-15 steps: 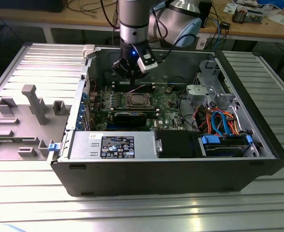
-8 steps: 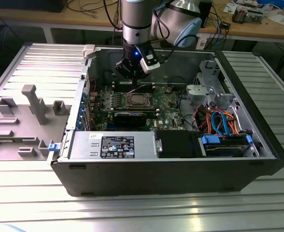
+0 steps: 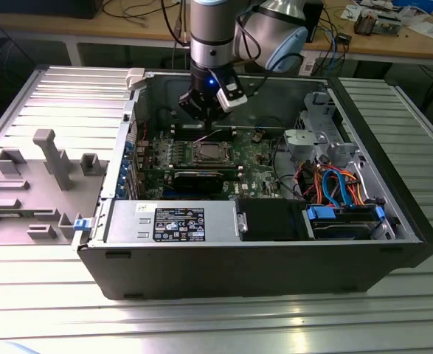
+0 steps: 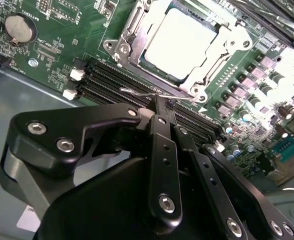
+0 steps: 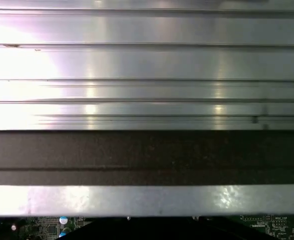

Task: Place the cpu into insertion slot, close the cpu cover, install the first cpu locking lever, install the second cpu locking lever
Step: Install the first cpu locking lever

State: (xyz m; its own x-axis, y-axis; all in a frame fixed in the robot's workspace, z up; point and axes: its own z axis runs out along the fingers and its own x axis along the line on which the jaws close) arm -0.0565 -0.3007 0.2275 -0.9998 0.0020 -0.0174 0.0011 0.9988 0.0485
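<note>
Inside the open case, the cpu (image 4: 181, 42) sits in the insertion slot (image 4: 136, 30); the fingers (image 4: 162, 107) pinch shut on a thin, springy locking lever (image 4: 136, 91); take its hooked end.

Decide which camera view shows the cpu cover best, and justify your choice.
The second wrist view: the cpu cover sits close up, its frame lying around the cpu. The exterior view shows it distantly; the first wrist view gives table slats.
</note>
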